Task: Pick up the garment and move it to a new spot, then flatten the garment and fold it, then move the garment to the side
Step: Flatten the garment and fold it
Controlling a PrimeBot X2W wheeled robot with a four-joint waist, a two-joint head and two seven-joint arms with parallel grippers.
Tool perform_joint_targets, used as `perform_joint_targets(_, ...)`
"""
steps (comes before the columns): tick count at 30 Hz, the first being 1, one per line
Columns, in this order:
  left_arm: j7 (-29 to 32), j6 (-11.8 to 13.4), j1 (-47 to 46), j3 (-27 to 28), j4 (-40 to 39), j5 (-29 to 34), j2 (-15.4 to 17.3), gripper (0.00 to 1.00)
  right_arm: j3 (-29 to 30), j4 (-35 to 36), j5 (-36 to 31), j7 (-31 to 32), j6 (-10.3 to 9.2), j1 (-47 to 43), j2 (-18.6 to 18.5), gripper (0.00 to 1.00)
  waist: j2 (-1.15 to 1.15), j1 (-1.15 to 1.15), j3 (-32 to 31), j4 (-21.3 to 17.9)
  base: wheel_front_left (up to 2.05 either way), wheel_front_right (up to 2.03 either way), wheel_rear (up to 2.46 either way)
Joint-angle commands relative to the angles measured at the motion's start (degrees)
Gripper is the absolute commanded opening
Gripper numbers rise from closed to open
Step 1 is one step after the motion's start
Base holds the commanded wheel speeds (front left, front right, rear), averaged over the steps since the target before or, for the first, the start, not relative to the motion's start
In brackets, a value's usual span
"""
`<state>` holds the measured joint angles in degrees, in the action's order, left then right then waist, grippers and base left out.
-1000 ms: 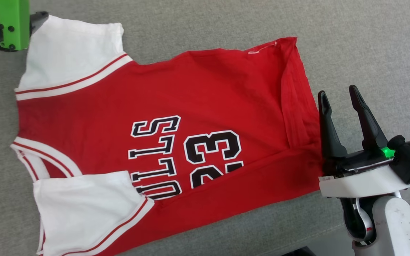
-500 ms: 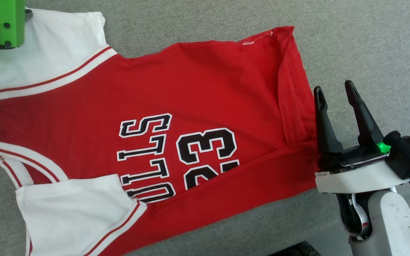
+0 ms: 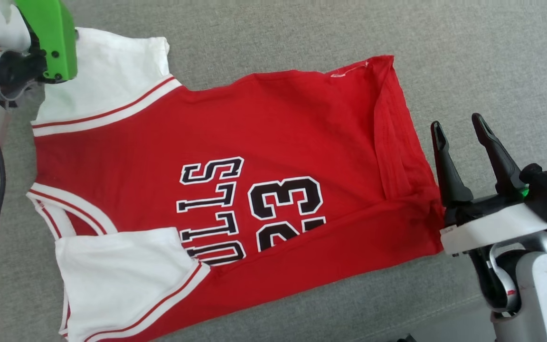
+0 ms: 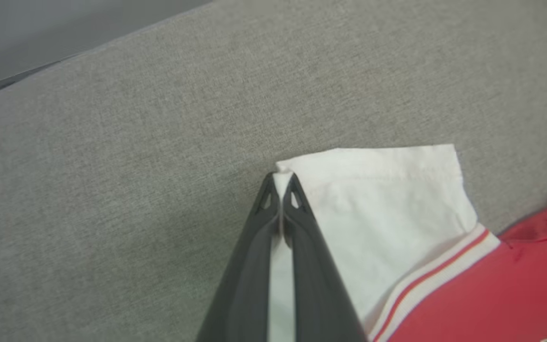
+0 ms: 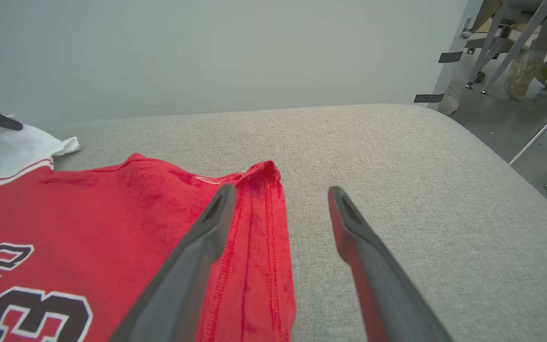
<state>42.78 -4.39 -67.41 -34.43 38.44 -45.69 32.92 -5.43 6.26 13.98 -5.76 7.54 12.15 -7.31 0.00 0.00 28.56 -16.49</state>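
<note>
Left wrist view: left hand (image 4: 281, 178) pinches garment (image 4: 397, 213) sleeve.

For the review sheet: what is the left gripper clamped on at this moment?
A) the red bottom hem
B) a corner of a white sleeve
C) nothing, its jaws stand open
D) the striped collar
B: in the left wrist view the left gripper is shut, with a corner of the white sleeve of the garment pinched between its fingers.

- Left gripper (image 4: 281, 183): wrist at 10 o'clock in head view; fingers pressed together, pinching the garment (image 4: 397, 204).
- Right gripper (image 3: 457, 122): at 4 o'clock; fingers spread, pointing 12 o'clock.
</note>
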Motion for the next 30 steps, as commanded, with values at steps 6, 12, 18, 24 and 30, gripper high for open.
perform_joint_targets(6,-2.6,-1.1,3.6,1.2,-6.2,-2.8,-0.6,0.0,1.3,1.4,2.5,15.0,-0.05,3.6,-5.4,1.0,0.0,0.0,-4.6,5.7,0.0,0.0,0.0)
perform_joint_targets(12,-3.4,-0.4,7.5,2.6,-14.7,-5.9,-1.1,0.0,1.6,0.1,8.2,33.1,-0.05,9.6,-11.4,1.0,0.0,0.0,-4.2,9.9,0.0,0.0,0.0)
perform_joint_targets(18,-3.3,1.3,11.1,2.4,-24.2,-6.5,-0.5,0.0,2.1,-3.9,14.2,46.2,-0.05,16.9,-15.3,1.0,0.0,0.0,-2.1,13.1,0.0,0.0,0.0)
perform_joint_targets(24,-3.3,2.5,13.1,1.9,-31.0,-6.1,0.0,0.0,1.6,-8.9,15.4,52.4,-0.05,23.3,-17.6,1.0,0.0,0.0,-0.1,15.4,0.0,0.0,0.0)
perform_joint_targets(30,-3.6,3.1,13.2,1.7,-33.7,-5.3,0.5,0.0,-1.1,-13.2,15.9,57.0,-0.05,27.3,-18.8,1.0,0.0,0.0,1.5,16.4,0.0,0.0,0.0)
